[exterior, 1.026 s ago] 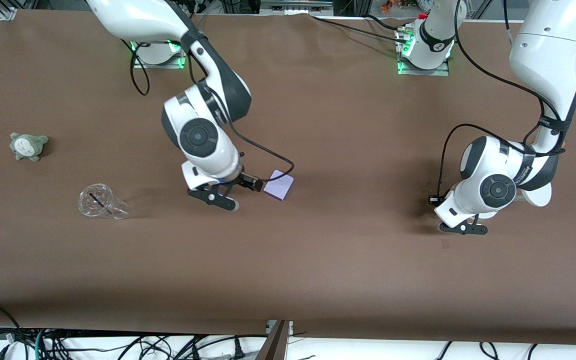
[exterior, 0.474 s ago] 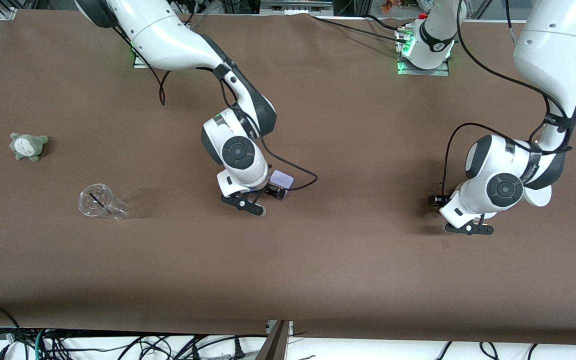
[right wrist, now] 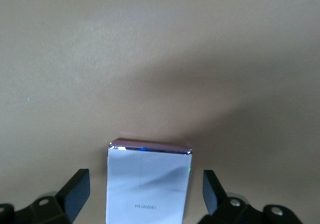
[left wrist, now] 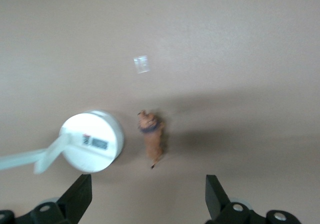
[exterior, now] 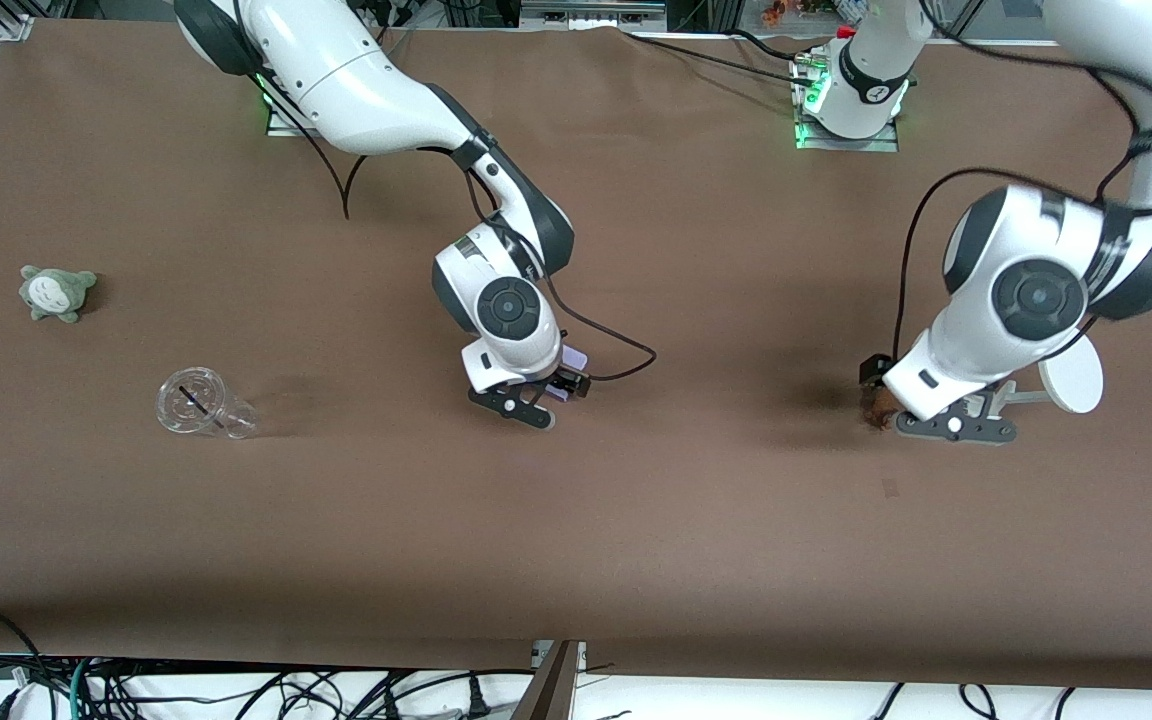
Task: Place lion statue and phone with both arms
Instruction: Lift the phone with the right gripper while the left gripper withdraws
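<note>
Both items appear set down: the small reddish-brown lion statue [left wrist: 152,140] lies on the counter [exterior: 696,520] under the open left hand [left wrist: 147,204], and the flat lavender phone [right wrist: 148,184] under the open right hand [right wrist: 145,196].

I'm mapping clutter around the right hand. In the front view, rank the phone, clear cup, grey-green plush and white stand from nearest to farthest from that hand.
1. Phone: on the table right under the right hand, between its open fingers.
2. Clear cup: standing upright, toward the right arm's end.
3. Grey-green plush: closer still to that end.
4. White stand: toward the left arm's end.

Plush and stand are nearly too close to call.
</note>
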Tool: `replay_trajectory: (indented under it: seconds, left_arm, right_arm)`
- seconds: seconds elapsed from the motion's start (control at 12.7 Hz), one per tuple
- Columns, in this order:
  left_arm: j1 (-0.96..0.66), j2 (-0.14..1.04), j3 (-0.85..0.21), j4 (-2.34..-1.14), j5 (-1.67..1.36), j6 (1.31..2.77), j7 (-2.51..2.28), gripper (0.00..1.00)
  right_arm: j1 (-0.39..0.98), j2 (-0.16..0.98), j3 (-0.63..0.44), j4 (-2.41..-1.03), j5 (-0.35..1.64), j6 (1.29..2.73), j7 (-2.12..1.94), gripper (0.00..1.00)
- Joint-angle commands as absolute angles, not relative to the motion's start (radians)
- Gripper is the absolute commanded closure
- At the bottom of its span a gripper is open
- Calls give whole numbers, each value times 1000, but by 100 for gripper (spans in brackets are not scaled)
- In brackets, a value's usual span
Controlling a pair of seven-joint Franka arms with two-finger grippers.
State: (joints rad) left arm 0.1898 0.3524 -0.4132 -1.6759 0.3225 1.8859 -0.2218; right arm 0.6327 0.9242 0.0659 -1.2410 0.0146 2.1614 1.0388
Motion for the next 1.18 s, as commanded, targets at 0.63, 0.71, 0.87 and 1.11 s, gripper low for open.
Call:
replay_trajectory:
  seconds: [0.63, 0.71, 0.87, 1.11]
  left_arm:
    - [139, 235, -228, -1392, 95, 1500, 35, 0]
    - [82, 185, -145, -1435, 88, 1549, 35, 0]
    - [-1, 33, -27, -1628, 52, 1743, 29, 0]
    - [-54, -45, 11, -1741, 52, 1767, -3, 0]
  right_arm:
    - [664, 991, 46, -1203, -2, 2184, 1065, 30]
    - [661, 991, 46, -1203, -2, 2184, 1059, 56]
    - [658, 976, 32, -1203, -2, 2169, 1043, 82]
    - [634, 887, 32, -1200, -2, 2058, 953, 88]
